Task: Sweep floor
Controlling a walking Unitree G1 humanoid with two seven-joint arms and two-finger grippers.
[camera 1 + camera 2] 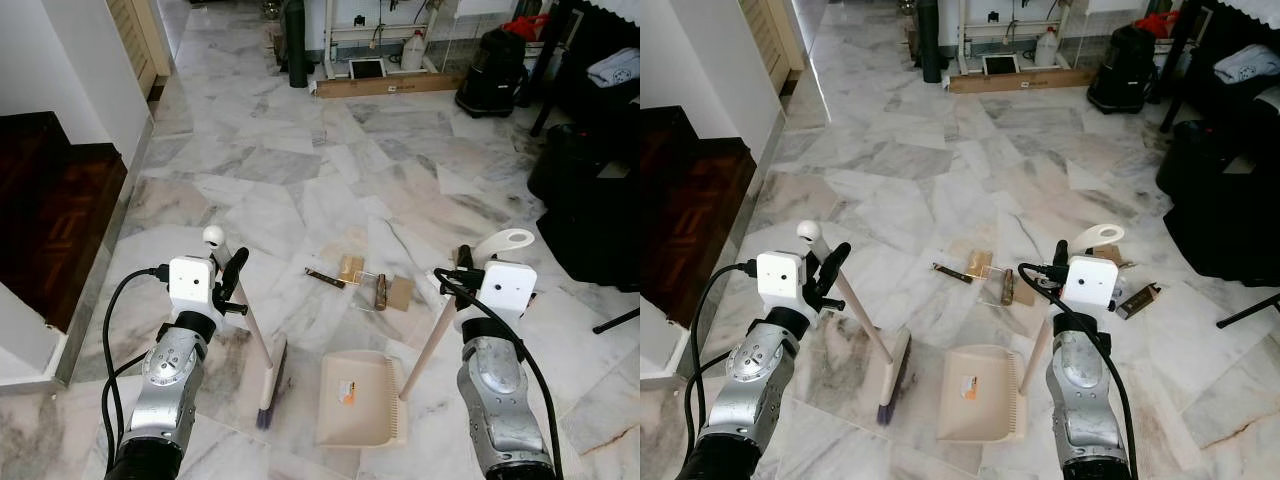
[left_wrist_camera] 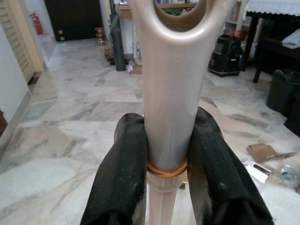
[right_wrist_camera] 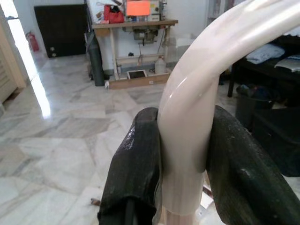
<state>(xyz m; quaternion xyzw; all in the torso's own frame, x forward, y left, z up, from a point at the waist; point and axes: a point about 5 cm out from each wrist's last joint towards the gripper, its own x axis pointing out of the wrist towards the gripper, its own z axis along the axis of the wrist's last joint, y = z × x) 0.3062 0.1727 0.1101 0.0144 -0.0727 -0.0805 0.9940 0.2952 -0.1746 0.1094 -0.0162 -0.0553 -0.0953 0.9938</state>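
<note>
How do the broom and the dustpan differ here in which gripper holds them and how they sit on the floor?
The left gripper holds the broom, whose dark bristles rest on the floor. The right gripper holds the dustpan, which lies flat, mouth toward the broom. The broom's handle leans left, the dustpan's right. Both are cream-coloured.

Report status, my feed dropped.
Left gripper shut on broom. Right gripper shut on dustpan. Litter on floor just ahead of both. Nothing blocking.
</note>
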